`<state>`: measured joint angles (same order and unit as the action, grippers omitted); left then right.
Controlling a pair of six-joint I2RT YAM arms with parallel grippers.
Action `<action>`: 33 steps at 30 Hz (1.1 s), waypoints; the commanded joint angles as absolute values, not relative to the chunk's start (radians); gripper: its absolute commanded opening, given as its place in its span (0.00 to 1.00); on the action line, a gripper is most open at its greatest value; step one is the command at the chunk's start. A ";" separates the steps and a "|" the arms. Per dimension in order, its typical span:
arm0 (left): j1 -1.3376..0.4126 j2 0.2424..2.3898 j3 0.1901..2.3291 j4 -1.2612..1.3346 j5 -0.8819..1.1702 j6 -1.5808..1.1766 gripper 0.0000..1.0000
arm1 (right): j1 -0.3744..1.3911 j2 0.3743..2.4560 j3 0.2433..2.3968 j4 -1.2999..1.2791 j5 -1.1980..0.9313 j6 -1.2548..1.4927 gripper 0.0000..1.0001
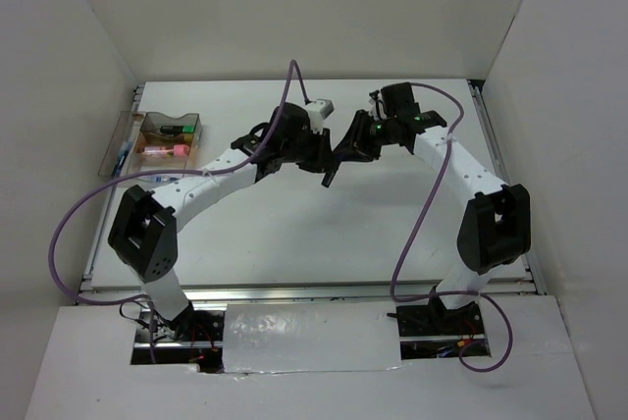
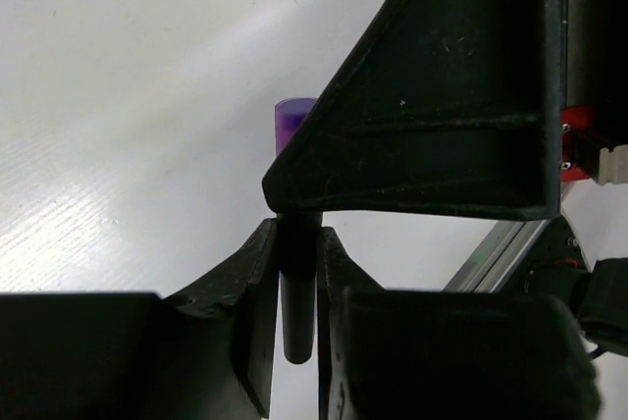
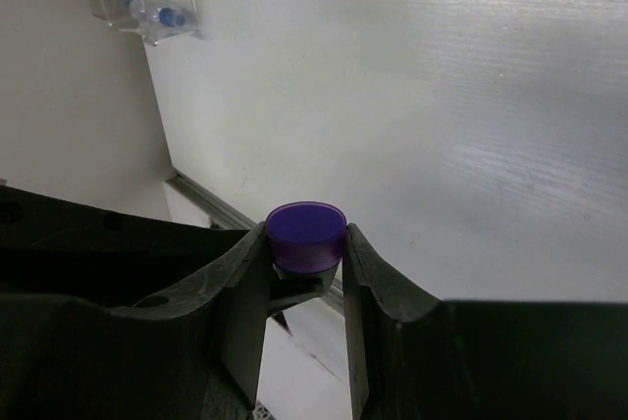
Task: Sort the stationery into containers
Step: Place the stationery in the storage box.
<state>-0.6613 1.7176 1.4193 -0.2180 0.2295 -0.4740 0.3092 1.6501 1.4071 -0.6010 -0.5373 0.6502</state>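
A black highlighter with a purple end (image 3: 306,232) is held between both grippers above the middle of the table. My right gripper (image 3: 306,248) is shut on its purple end. My left gripper (image 2: 295,253) is shut on its black barrel (image 2: 297,317); the purple end (image 2: 290,121) peeks out behind the right gripper's finger. In the top view the left gripper (image 1: 316,150) and the right gripper (image 1: 345,148) meet tip to tip, with the dark barrel (image 1: 329,179) sticking out below them. A clear box (image 1: 173,137) at the far left holds a pink tube (image 1: 165,150) and a green-ended highlighter (image 1: 175,129).
A second clear container (image 1: 122,143) leans at the table's left edge beside the box, with blue items in it; the right wrist view shows it (image 3: 157,3) with a blue-capped bottle (image 3: 171,18). White walls stand on three sides. A metal rail (image 1: 489,145) runs along the right edge.
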 commanded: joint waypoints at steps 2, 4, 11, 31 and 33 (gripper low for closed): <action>-0.623 1.689 1.398 -0.201 0.290 -0.450 0.00 | 0.298 1.611 1.427 -0.535 -0.650 0.657 0.17; -0.598 1.665 1.367 -0.204 0.295 -0.408 0.00 | 0.278 1.605 1.428 -0.529 -0.670 0.637 0.48; -0.333 1.487 1.302 -0.342 0.360 0.187 0.00 | 0.086 1.537 1.424 -0.499 -0.767 0.572 0.99; 0.396 2.080 2.019 -0.769 0.621 1.714 0.00 | 0.046 1.499 1.328 -0.492 -0.730 0.506 0.97; 0.394 2.101 2.003 -0.765 0.615 1.759 0.00 | 0.046 1.509 1.331 -0.491 -0.727 0.506 0.97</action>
<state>0.4099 2.0991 1.9968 -0.7547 0.5613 1.5394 0.0433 1.5013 1.3315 -0.5186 -0.7288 0.5282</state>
